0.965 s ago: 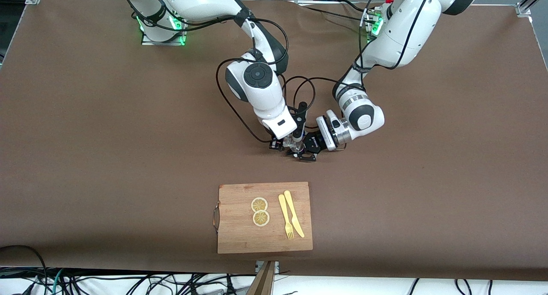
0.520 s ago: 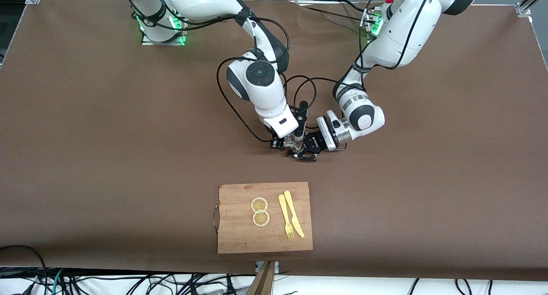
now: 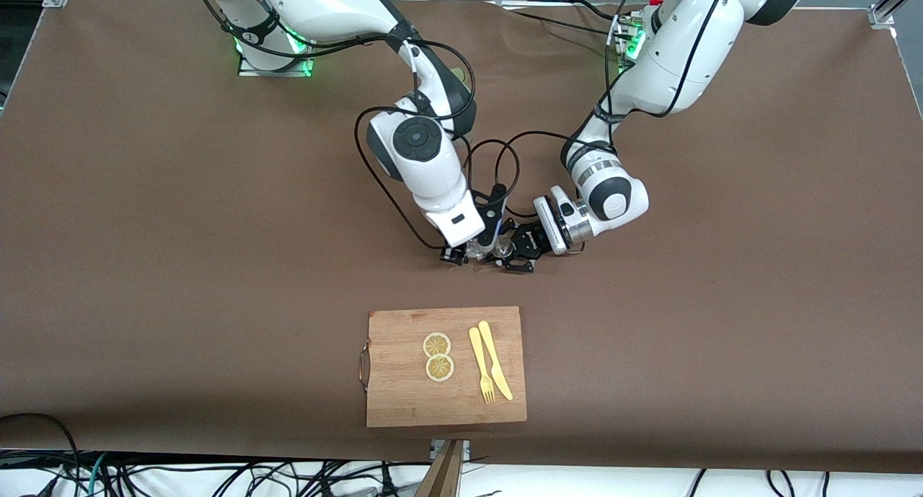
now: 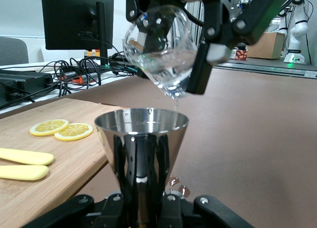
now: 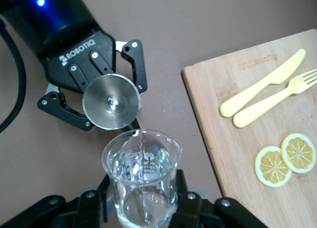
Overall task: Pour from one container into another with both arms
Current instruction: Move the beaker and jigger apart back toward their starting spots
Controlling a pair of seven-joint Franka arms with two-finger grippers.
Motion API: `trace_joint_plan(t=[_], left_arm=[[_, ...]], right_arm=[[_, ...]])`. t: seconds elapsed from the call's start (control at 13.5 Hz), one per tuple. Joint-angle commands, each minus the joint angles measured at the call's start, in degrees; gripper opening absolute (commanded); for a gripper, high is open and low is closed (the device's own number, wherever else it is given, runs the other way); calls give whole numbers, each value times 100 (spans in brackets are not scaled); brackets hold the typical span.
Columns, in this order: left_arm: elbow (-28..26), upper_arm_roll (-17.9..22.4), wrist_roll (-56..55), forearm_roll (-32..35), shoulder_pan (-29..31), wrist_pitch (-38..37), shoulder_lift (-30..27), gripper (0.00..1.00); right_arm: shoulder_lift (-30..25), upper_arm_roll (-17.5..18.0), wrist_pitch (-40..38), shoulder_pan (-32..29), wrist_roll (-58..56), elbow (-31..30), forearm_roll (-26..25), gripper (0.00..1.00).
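Mid-pour here: right gripper [image 5: 143, 200] pinching the tipped glass cup [image 4: 159, 47] over the jigger [image 4: 141, 139] clamped by left gripper [image 5: 91, 96], so next it probably just needs tipping back up and moving away.

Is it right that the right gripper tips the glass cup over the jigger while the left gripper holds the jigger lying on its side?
Not quite. The left gripper holds the jigger upright, mouth up, as the left wrist view shows. The right gripper does tip the glass cup over it.

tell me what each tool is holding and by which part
Right tool holds the glass cup by its lower sides, tilted over the jigger; left tool holds the jigger at its waist.
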Motion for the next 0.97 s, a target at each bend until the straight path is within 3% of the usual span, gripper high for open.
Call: trace_joint_plan(t=[0.0,0.52,0.89], left_arm=[[-123,-4,603,-318,25,35,-164,0],[-219,-21,278,86,472,-35,-595,0],[-457,-39,-170,1270,1253,-885,-718,0]], right_arm=[[-248,142,-53,-328,-490,-117,710,24],[-1092,282,-62,-1171,-2108,-1189,2698,24],[-1655,282,-578,-1900,-3275,-1919,3875,25]])
